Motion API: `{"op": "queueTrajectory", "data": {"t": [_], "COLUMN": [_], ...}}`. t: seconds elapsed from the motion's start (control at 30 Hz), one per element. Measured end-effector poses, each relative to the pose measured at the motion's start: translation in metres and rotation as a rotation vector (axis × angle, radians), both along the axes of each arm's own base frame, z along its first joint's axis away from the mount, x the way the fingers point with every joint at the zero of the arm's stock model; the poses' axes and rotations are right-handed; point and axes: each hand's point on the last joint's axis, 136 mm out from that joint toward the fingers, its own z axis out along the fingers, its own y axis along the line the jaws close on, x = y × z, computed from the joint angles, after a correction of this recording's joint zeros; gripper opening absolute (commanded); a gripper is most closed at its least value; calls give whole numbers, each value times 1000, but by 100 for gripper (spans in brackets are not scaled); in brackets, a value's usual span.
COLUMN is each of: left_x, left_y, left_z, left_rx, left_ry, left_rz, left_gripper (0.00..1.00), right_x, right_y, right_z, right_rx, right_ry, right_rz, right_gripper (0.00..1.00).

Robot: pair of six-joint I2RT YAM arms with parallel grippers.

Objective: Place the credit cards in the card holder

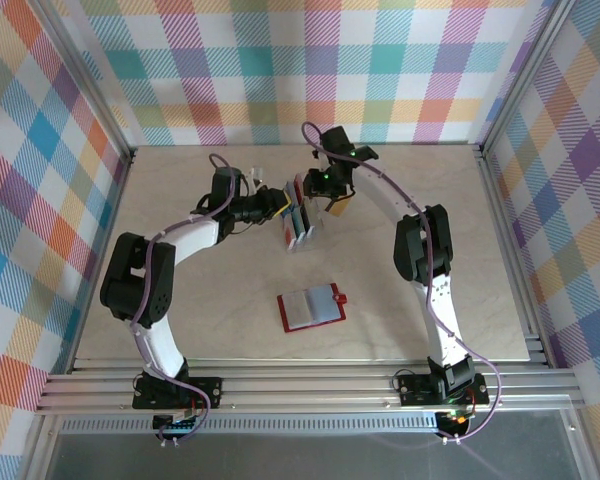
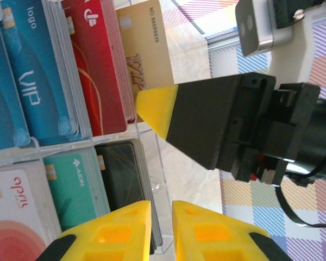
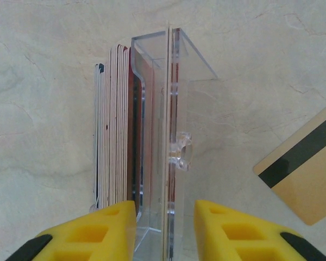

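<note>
The red card holder (image 1: pixel 311 309) lies open on the table, grey pockets up, well in front of both grippers. Several credit cards stand in a clear plastic rack (image 1: pixel 299 224): blue (image 2: pixel 38 81), red (image 2: pixel 95 76), teal (image 2: pixel 76 185) and white-red (image 2: pixel 16 217). A gold card (image 2: pixel 144 54) shows beyond the red ones. To the right of the rack (image 3: pixel 174 81) is a gold card with a dark stripe (image 3: pixel 301 171). My left gripper (image 2: pixel 162 212) is at the rack's left side, its jaws a narrow gap apart. My right gripper (image 3: pixel 165 209) is open, straddling the rack's clear end wall.
A stack of black cards (image 2: pixel 119 174) fills the rack slot nearest my left fingertips. The right gripper's black finger with its yellow tip (image 2: pixel 155 111) reaches in close beside the left one. Plaid walls and metal rails enclose the beige table (image 1: pixel 180 330).
</note>
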Motion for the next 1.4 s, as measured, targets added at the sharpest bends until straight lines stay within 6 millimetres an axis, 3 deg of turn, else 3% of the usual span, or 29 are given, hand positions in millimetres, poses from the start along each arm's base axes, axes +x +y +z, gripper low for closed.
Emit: {"op": "queueTrajectory", "data": {"t": [0.2, 0.57, 0.73, 0.87, 1.1, 1.3, 1.4], "left_x": [-6, -6, -9, -18, -52, -86, -109], "left_y": [0, 2, 1, 1, 3, 4, 2], "left_z": [-13, -18, -22, -36, -66, -65, -61], "left_rx": [36, 66, 75, 96, 174, 252, 295], "left_ry": [7, -1, 1, 23, 51, -14, -68], "left_rz": [-3, 1, -4, -9, -26, -40, -58], "left_gripper": [18, 18, 18, 18, 19, 25, 27], "right_x": [0, -5, -5, -9, -41, -77, -106], "right_y": [1, 2, 1, -1, -18, -36, -45], "right_z": [4, 26, 39, 46, 65, 101, 99], "right_rx": [-7, 1, 6, 9, 20, 101, 152], "right_ry": [-13, -51, -75, -87, -116, -192, -192], "right_rz": [-1, 0, 1, -1, -22, -57, -63], "right_gripper": [23, 4, 0, 0, 0, 0, 0]}}
